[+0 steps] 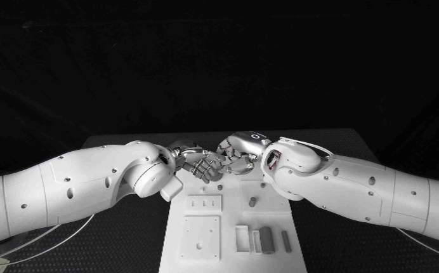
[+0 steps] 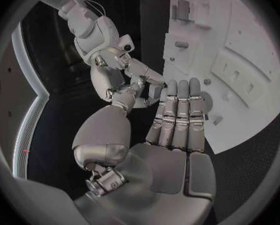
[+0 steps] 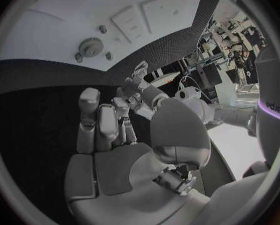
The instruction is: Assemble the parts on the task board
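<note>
Both white arms reach inward from the sides and meet at the middle of the head view, bent at the wrists so the two silver hands face one another. The left hand (image 1: pixel 196 162) and the right hand (image 1: pixel 236 155) sit just beside each other, fingertips close together. In the left wrist view the left hand's fingers (image 2: pixel 179 112) lie straight and side by side, holding nothing. In the right wrist view the right hand's fingers (image 3: pixel 101 125) are curled, parted, a small block held between them and the thumb.
</note>
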Robot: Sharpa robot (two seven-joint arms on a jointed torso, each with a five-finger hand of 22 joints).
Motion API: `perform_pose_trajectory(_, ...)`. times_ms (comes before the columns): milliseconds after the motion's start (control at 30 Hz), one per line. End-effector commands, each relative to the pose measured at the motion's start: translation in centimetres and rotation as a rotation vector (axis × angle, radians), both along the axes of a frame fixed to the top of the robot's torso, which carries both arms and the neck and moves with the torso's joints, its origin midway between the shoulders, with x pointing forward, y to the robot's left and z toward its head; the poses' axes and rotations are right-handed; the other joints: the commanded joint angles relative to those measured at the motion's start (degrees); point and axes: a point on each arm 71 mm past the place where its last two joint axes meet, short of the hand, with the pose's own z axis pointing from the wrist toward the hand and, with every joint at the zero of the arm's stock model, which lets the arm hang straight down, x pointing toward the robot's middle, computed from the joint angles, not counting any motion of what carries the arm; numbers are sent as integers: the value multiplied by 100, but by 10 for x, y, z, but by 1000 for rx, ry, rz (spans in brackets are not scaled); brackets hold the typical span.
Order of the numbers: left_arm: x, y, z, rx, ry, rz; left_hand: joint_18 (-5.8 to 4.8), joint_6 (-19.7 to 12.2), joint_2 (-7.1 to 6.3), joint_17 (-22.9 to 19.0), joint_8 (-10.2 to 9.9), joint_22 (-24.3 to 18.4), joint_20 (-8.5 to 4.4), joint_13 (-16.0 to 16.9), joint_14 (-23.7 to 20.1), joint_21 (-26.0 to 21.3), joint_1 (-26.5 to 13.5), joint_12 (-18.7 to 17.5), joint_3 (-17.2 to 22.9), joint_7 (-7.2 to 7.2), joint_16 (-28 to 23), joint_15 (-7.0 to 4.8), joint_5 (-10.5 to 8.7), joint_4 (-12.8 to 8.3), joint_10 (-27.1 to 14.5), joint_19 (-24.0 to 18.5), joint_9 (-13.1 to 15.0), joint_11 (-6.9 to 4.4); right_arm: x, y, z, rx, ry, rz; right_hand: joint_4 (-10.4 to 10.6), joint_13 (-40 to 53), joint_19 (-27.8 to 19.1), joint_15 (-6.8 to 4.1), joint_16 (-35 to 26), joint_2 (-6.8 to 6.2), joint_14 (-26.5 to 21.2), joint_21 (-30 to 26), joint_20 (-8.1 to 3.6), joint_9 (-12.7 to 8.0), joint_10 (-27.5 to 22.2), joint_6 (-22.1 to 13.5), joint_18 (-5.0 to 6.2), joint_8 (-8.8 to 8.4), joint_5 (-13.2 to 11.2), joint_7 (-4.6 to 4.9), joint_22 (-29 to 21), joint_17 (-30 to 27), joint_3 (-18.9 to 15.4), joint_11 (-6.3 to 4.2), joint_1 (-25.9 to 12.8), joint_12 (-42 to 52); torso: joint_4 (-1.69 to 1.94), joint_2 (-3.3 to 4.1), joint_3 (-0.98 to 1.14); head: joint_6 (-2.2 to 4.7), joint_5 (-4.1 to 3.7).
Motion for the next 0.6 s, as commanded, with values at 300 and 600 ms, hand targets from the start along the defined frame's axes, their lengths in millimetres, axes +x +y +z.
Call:
perform_pose_trajectory(300,0,-3,1,0,-5,-12,20,117,265,75,-13,20,-21,92,126,-41,116,-54,53,-32,-62,-19,-14,-259,64,94,-12,-29,-1,5,-1,-17,7,15,28,-8,8,-30,-27,-9,13,-4,-36,9,-17,211,271,2,9,161,70,-8,-6,-11,-35,-34,0,0,5,-14,-13)
perform_pose_trajectory(600,0,-2,1,1,-6,-5,12,232,252,175,20,57,-45,182,235,-41,213,-63,354,-74,-72,-46,-23,-182,166,140,0,-65,-1,5,-2,-26,9,12,29,-9,9,-30,-28,-11,14,-6,-36,11,-17,214,271,0,9,161,70,-8,-4,-12,-36,-35,-1,2,5,-15,-18)
